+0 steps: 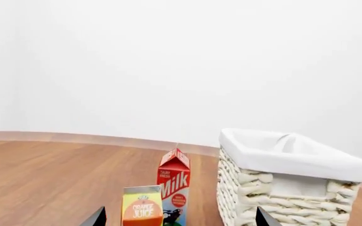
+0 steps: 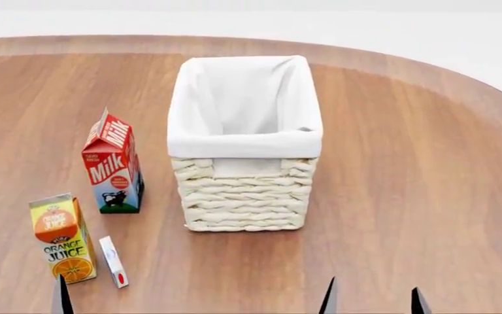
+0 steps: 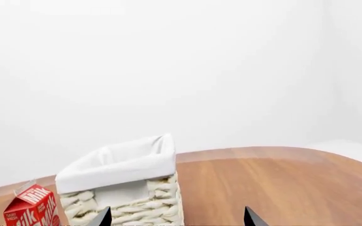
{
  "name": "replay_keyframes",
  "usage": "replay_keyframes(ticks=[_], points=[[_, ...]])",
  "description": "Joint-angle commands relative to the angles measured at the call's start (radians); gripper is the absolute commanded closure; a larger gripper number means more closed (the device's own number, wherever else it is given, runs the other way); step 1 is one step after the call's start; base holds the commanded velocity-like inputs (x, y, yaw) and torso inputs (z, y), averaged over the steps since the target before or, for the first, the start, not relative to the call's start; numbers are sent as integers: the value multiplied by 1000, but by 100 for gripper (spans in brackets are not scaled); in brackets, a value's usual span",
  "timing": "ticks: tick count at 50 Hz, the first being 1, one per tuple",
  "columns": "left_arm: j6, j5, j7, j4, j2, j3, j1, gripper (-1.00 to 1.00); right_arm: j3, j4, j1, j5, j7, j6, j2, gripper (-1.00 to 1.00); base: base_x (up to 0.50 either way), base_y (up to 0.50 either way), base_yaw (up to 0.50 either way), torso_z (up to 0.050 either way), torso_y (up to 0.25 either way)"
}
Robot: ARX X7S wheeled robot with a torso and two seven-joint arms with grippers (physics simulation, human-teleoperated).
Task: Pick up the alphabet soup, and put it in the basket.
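Both grippers open w/ nothing held, OJ carton (image 2: 63,237) in head & L-wrist views, not R-wrist

Both pincers — left pincer (image 2: 16,297) and right pincer (image 2: 373,297) — hang low with fingertips spread apart, gripping nothing.

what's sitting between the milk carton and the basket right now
Nothing: in the head view only bare wooden table separates the milk carton from the basket.
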Motion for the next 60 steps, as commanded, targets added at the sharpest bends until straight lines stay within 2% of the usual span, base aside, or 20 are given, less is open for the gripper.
replay_keyframes(ticks=[1,9,29,60], points=[[4,-3,-5,-3,-4,5,0,-100,-7,-5,2,-2,12,11,5,-100,0,0,0,0,0],[5,-5,-9,-2,-8,9,0,-100,-5,-9,-3,-5,17,-7,7,-100,14,0,0,0,0],[6,-10,-21,5,-15,15,1,-100,-13,-3,3,-10,35,-3,12,-100,347,-30,0,0,1],[20,-16,-29,-11,-25,26,-5,-100,-38,1,4,-30,46,-11,22,-100,121,-77,0,0,0]])
